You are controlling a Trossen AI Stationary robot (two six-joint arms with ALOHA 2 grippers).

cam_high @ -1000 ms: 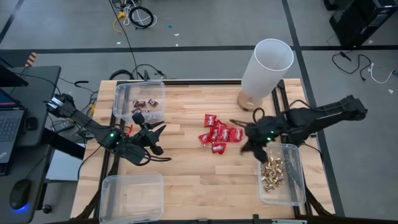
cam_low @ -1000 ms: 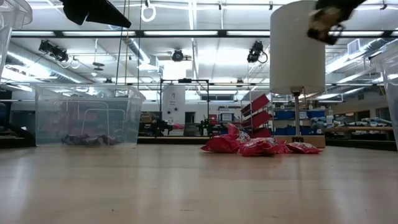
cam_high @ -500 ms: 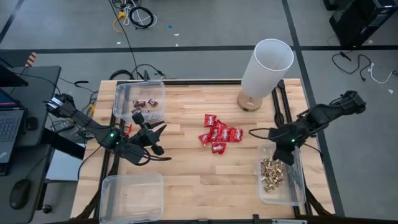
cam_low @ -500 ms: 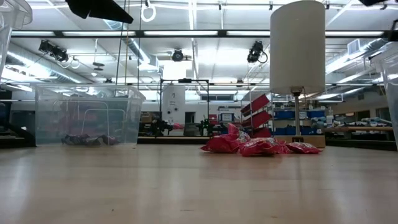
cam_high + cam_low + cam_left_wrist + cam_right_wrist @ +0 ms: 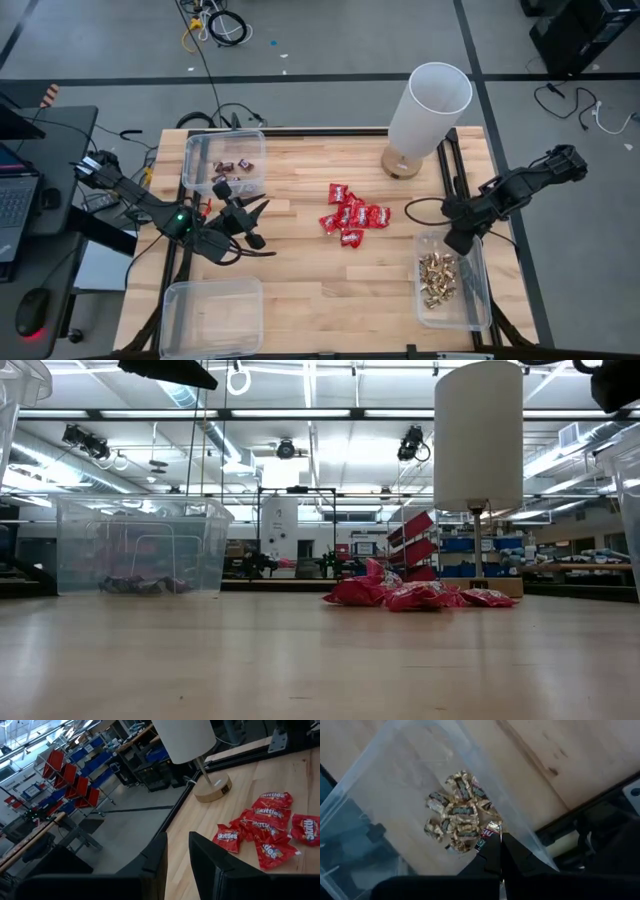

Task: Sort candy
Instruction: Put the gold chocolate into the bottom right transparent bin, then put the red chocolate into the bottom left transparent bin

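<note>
The candy lies in three places. Red packets (image 5: 352, 220) sit heaped at the table's middle, gold-foil pieces (image 5: 437, 278) lie in the clear bin (image 5: 480, 290) at the right, and dark mini bars (image 5: 235, 166) lie in the far-left bin (image 5: 190, 160). My right gripper (image 5: 452, 243) hangs over the right bin's far end, pointing down, shut on one gold-foil piece (image 5: 486, 834). My left gripper (image 5: 258, 222) waits open just near of the far-left bin, lifted off the table, nothing between its fingers (image 5: 155, 855). My right gripper pinches the gold-foil piece by one end (image 5: 490, 836) between its two shut fingertips. The fingers come from above and point down. The piece sticks out past the tips, lifted clear above the gold pieces in the bin.
A tall white lamp (image 5: 428, 105) stands on its round base at the far right. An empty clear bin (image 5: 212, 315) sits at the near left corner. Bare wood lies between the red pile and both near bins.
My right gripper has carried the gold-foil piece from beside the red pile toward the table's right edge, over the right bin, and has tipped from slanting to pointing down. It stays shut.
</note>
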